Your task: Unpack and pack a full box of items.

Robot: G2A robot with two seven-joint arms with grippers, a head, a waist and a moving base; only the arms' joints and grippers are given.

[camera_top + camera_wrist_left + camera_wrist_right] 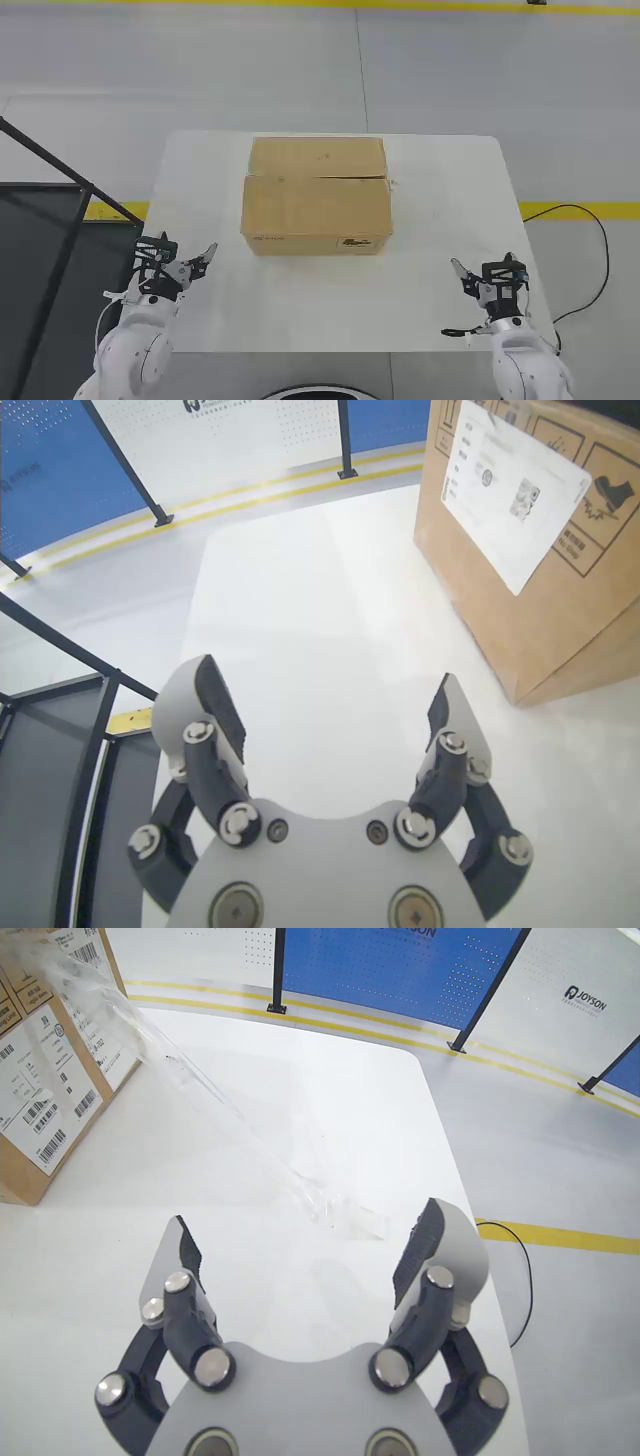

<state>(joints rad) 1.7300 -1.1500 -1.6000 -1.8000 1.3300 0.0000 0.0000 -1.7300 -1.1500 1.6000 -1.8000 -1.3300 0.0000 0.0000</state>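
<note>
Nearest, lower left of the top view: left claw (325,685), spread, holding nothing, poised low over the worktop (430,300) edge. Likely a ready stance.

Lower right: right claw (305,1218), likewise spread and empty.

Just beyond the right claw: clear tape strip (165,1058), one end lying on the worktop, the other rising to the box. Judged peeled off the seam.

Centre, upper half of worktop: cardboard box (316,200), flaps down, well apart from both claws. Unpacking judged not yet begun.

Matt brown cardboard box (316,195), smooth white table (440,290)
</note>
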